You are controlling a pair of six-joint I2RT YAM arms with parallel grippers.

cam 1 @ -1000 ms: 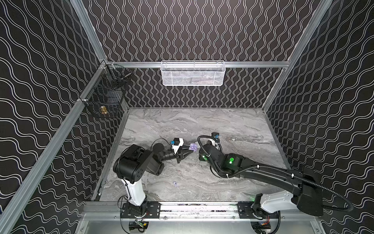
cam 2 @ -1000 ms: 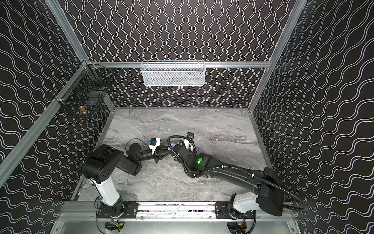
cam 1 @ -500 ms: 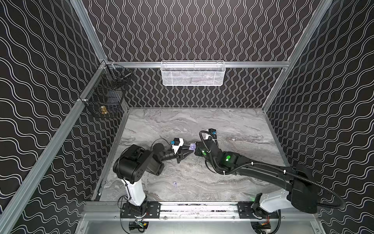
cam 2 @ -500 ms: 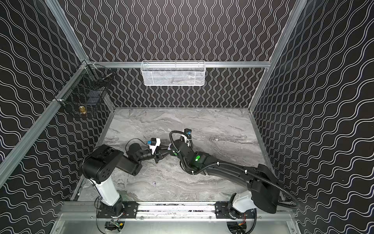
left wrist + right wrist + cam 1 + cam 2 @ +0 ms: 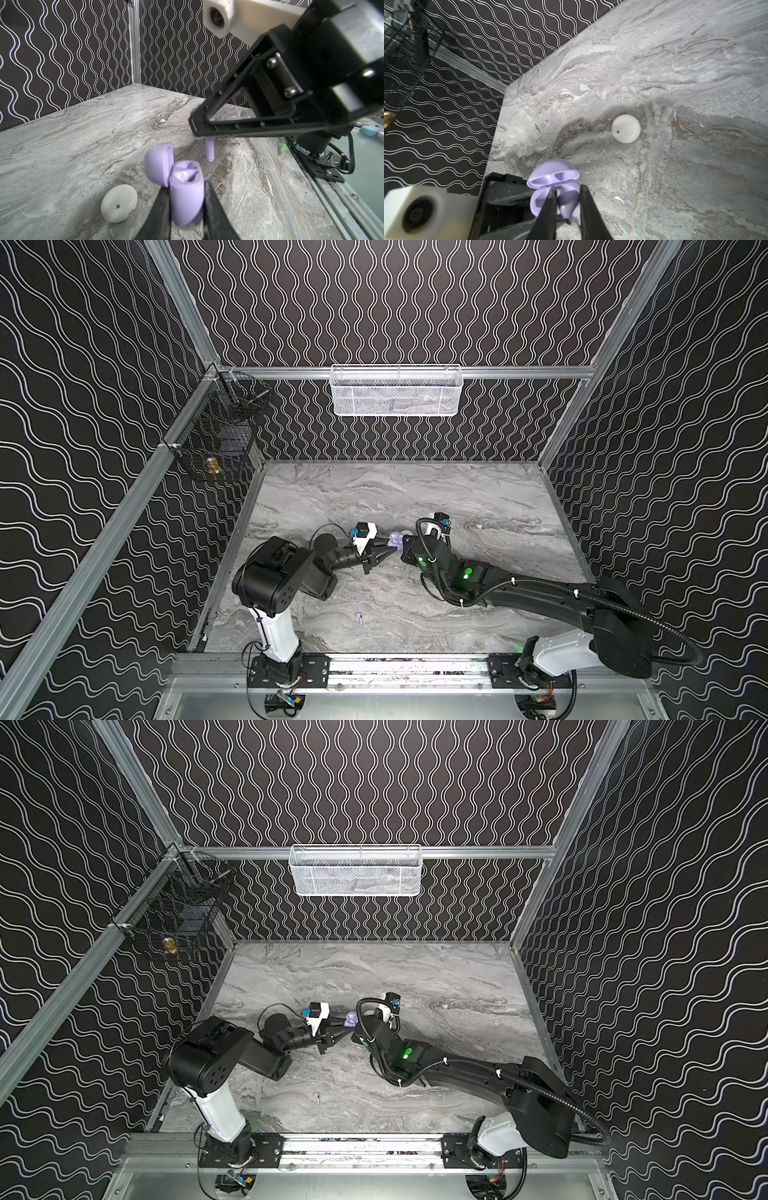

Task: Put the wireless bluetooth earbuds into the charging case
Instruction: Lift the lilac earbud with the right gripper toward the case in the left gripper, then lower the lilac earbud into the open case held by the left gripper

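My left gripper (image 5: pixel 186 191) is shut on the lavender charging case (image 5: pixel 186 199), held upright above the marble table with its lid (image 5: pixel 159 164) hinged open. My right gripper (image 5: pixel 568 190) is shut on a lavender earbud (image 5: pixel 568 204). Its stem (image 5: pixel 209 149) points down just above and beside the case's open wells. In both top views the two grippers meet tip to tip at the case (image 5: pixel 395 540) (image 5: pixel 351 1018), left of the table's centre. A second lavender earbud (image 5: pixel 359 617) (image 5: pixel 317 1097) lies loose on the table toward the front.
A closed white round case (image 5: pixel 118 203) (image 5: pixel 626 128) lies on the table close behind the lavender one. A white mesh basket (image 5: pixel 395 391) hangs on the back wall, a black wire basket (image 5: pixel 220 439) on the left wall. An aluminium rail (image 5: pixel 407 668) borders the table's front.
My right arm has shifted a little to the left and re-angled its wrist, bringing the earbud closer over the open case. The left arm and the case have stayed put.
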